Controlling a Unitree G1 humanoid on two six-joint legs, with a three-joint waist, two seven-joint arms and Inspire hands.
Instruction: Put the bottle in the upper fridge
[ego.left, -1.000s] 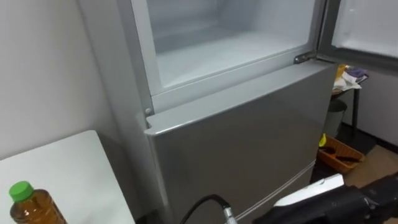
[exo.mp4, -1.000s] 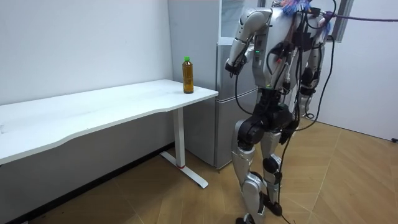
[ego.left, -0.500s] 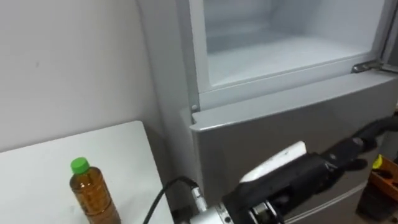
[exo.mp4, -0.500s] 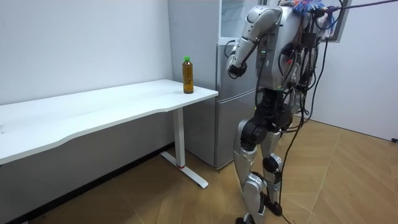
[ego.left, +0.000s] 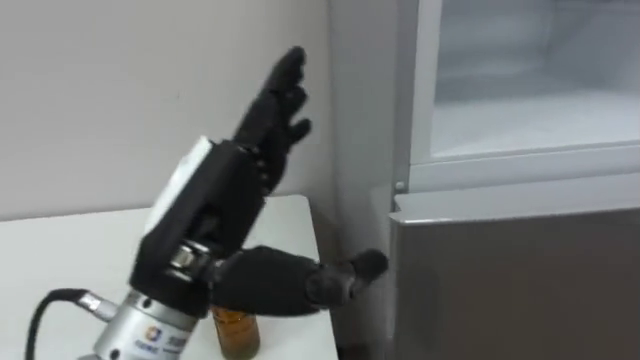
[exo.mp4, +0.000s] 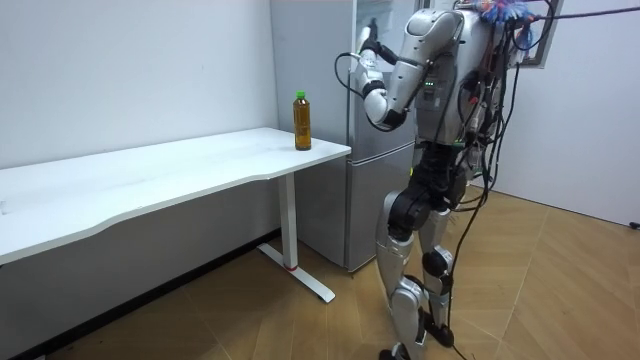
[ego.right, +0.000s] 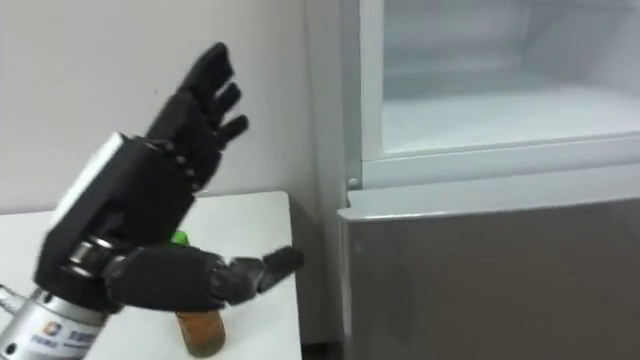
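One robot hand is up in front of my head camera: my left robot hand (ego.left: 205, 210). It comes in from the lower left, with fingers (ego.left: 285, 85) straight and spread apart, pointing up along the wall (ego.left: 90, 90). The thumb (ego.left: 340, 278) sticks out sideways toward the fridge (exo.mp4: 365, 215). I cannot tell whether the thumb tip touches the fridge. The hand holds nothing.

The bottle (ego.right: 200, 332) stands upright on the white desk (ego.left: 50, 250), at the end next to the fridge and apart from my hand. In the eye views my hand covers most of it. The amber lower part shows under the thumb, and a bit of green cap (ego.right: 180, 238) shows beside the palm. In the room view it stands near the desk's fridge-side end, away from the wall, cap on.

The upper fridge compartment (ego.left: 540, 100) is open and white inside. The grey lower door (ego.left: 520, 280) beneath it is closed.

In the room view I stand upright on the wooden floor (exo.mp4: 560, 300) right at the fridge. The desk is on the room view's left of me, and my left arm is lifted to about shoulder height by the fridge's upper part.
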